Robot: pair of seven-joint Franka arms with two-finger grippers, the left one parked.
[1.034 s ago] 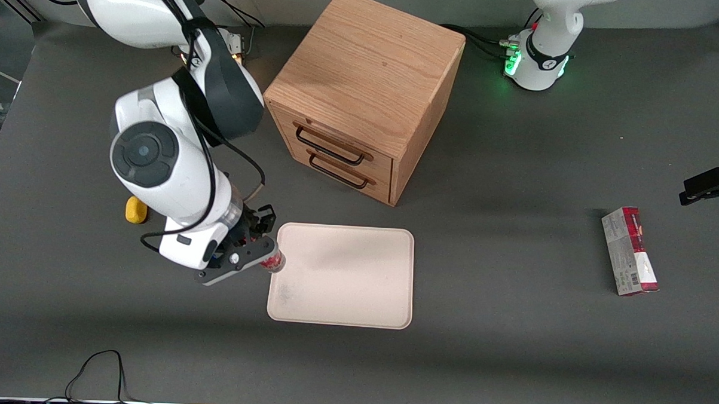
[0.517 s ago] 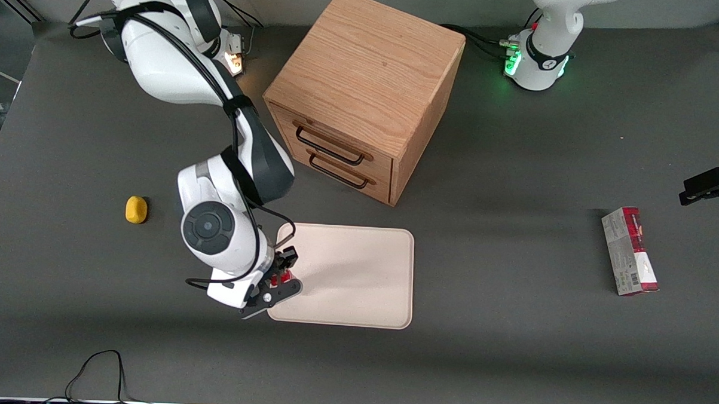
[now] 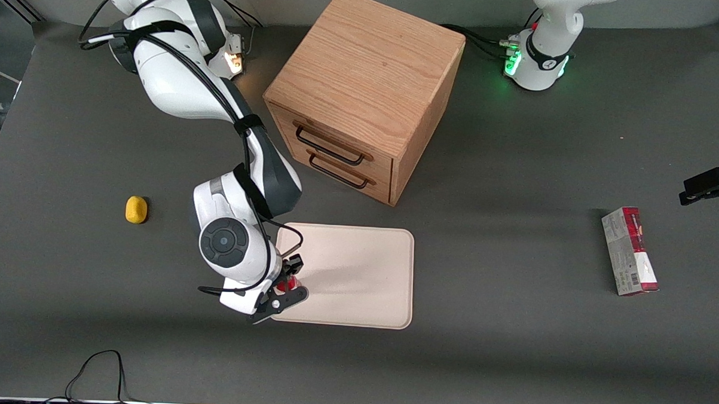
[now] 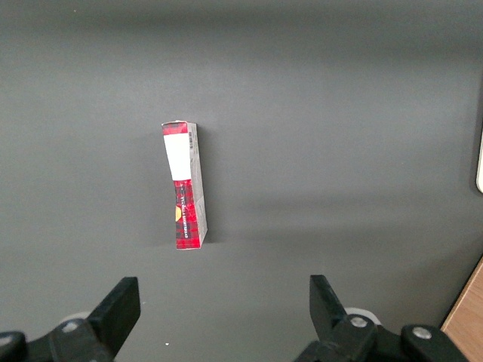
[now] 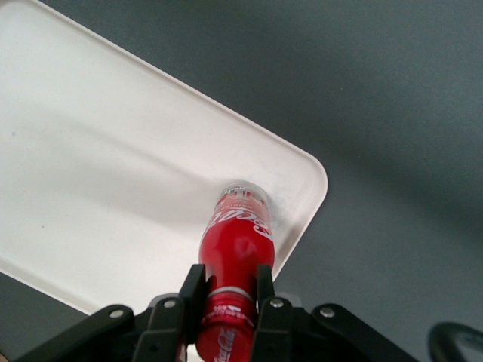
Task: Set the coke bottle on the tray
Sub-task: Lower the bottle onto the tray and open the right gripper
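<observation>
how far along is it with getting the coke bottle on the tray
Pickup and carry look done: the gripper, over the tray's corner nearest the working arm, has its fingers shut on the coke bottle. The bottle's base is at the tray surface. Left: open the fingers and retreat.

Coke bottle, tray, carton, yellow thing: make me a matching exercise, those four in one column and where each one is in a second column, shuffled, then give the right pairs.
Things:
1. coke bottle
2. tray
3. red-and-grey carton
4. small yellow object

Places:
A. lying on the table toward the parked arm's end
B. flat on the table in front of the wooden drawer cabinet
C. on the table toward the working arm's end, apart from the tray
D. upright in the gripper, over a corner of the tray

Pairs: 1-D, 2-B, 3-A, 4-C
</observation>
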